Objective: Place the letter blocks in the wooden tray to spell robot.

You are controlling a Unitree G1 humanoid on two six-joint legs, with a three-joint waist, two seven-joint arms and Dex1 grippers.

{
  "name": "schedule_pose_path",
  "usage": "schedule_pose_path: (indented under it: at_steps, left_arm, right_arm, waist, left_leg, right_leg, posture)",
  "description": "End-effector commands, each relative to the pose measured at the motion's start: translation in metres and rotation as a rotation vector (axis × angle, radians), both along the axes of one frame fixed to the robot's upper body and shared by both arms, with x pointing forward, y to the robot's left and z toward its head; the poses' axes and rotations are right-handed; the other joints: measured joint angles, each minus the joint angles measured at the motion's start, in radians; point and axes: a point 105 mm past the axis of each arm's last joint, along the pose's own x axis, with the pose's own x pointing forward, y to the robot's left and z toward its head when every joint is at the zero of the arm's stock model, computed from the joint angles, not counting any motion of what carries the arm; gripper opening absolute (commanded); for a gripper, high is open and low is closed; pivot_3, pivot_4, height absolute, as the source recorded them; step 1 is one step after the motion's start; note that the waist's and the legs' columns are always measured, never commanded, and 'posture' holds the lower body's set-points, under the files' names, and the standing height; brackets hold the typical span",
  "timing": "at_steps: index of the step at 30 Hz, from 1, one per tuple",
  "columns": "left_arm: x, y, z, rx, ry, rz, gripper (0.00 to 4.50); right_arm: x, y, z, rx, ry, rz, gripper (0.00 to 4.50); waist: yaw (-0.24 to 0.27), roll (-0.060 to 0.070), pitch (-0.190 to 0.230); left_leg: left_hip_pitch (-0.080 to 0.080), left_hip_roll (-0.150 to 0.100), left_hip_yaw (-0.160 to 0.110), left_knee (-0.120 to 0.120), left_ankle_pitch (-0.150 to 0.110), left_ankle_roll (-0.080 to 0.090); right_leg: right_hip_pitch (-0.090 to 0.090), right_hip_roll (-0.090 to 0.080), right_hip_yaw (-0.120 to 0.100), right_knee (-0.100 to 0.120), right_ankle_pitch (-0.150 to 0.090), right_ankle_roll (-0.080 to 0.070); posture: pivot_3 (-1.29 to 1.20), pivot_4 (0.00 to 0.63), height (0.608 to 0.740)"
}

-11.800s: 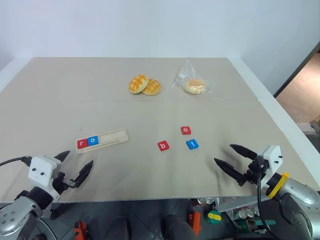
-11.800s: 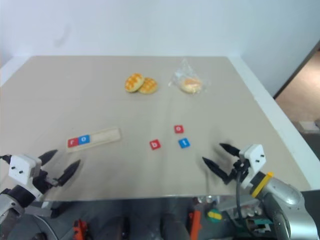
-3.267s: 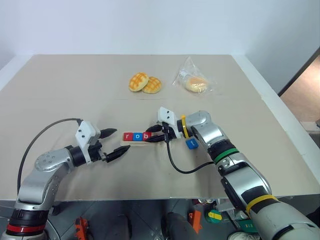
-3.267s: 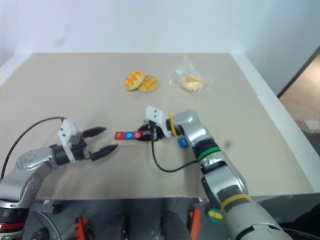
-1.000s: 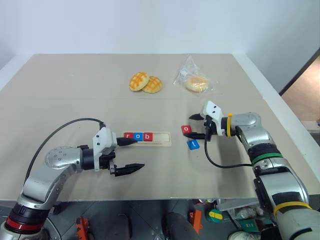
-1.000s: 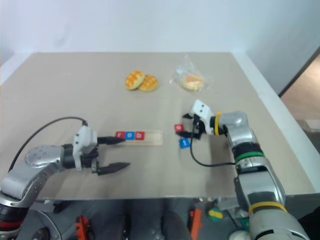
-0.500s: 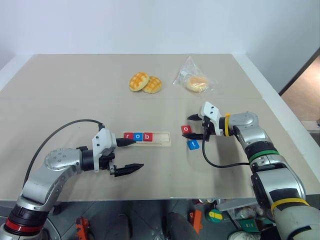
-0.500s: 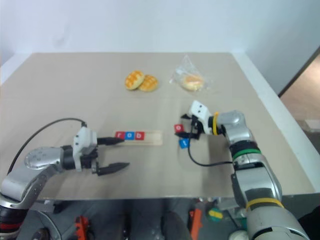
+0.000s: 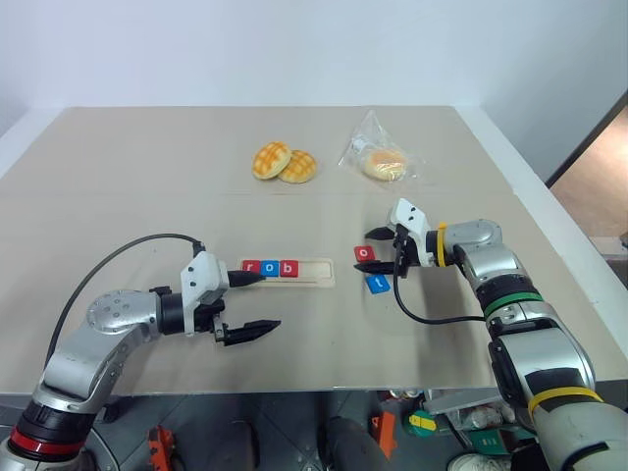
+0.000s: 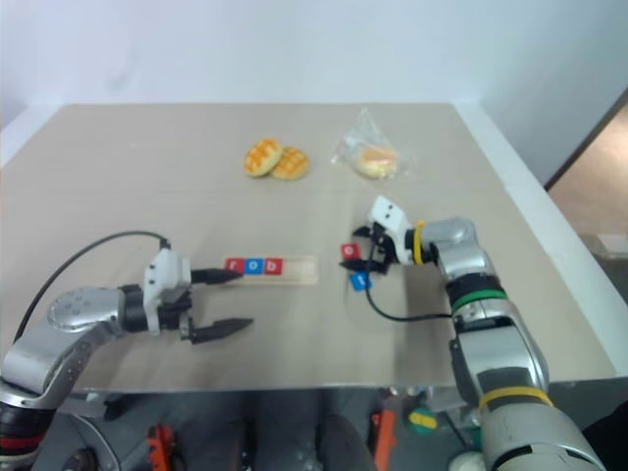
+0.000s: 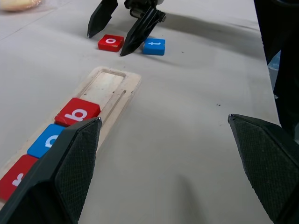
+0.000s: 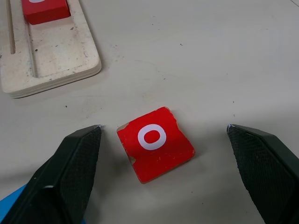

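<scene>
Wooden tray [image 9: 316, 272] reads "rob"; red "o" block [image 12: 154, 143] lies between spread right fingers [image 12: 72, 161]; left fingers [image 11: 70, 163] open

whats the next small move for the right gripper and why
Probably close the right gripper on the red o block. Its open fingers already straddle that block on the table, and the wooden tray holds r, o, b with its next slot bare, so this o likely goes in next.

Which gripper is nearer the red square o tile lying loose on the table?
Right. The right gripper straddles the red o tile, fingers open on either side. The left gripper sits apart, at the far end of the pale wooden tray.
</scene>
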Motion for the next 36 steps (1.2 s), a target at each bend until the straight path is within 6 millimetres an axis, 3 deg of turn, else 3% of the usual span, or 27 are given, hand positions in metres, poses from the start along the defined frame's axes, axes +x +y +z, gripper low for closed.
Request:
schedule_pose_path:
  at_steps: [1,18,21,26,36]
  left_arm:
    - [0.003,0.002,0.009,0.006,-0.05,0.007,4.5]
    - [0.006,0.0,0.015,-0.049,-0.063,0.028,4.5]
    - [0.006,0.0,0.014,-0.046,-0.063,0.028,4.5]
    - [0.007,-0.001,0.013,-0.041,-0.061,0.026,4.5]
    - [0.011,-0.001,0.013,-0.03,-0.061,0.015,4.5]
  right_arm:
    - [-0.002,0.003,0.002,-0.011,-0.003,0.023,4.22]
    - [-0.002,0.007,0.004,0.015,0.057,-0.031,4.22]
    - [-0.003,0.007,0.004,0.013,0.033,-0.047,3.56]
    - [-0.009,0.013,0.003,0.047,-0.015,-0.078,1.74]
    - [-0.016,0.008,0.007,0.058,-0.064,-0.141,1.61]
  waist:
    - [0.0,0.0,0.0]
    - [0.0,0.0,0.0]
    - [0.0,0.0,0.0]
    - [0.001,0.0,0.0]
    - [0.002,0.0,0.0]
  left_leg:
    - [0.0,0.0,0.0,0.0,0.0,0.0]
    - [0.0,0.0,0.0,0.0,0.0,0.0]
    - [0.0,0.0,0.0,0.0,0.0,0.0]
    - [0.0,0.0,0.0,0.0,0.0,0.0]
    - [0.0,0.0,0.0,0.0,0.0,0.0]
  right_leg:
    - [0.0,0.0,0.0,0.0,0.0,0.0]
    - [0.0,0.0,0.0,0.0,0.0,0.0]
    - [0.0,0.0,0.0,0.0,0.0,0.0]
    - [0.0,0.0,0.0,0.0,0.0,0.0]
    - [0.001,0.0,0.0,0.0,-0.001,0.002]
  posture:
    - [0.0,0.15,0.74]
    - [0.0,0.15,0.74]
    - [0.0,0.15,0.74]
    - [0.0,0.15,0.74]
    - [0.0,0.15,0.74]
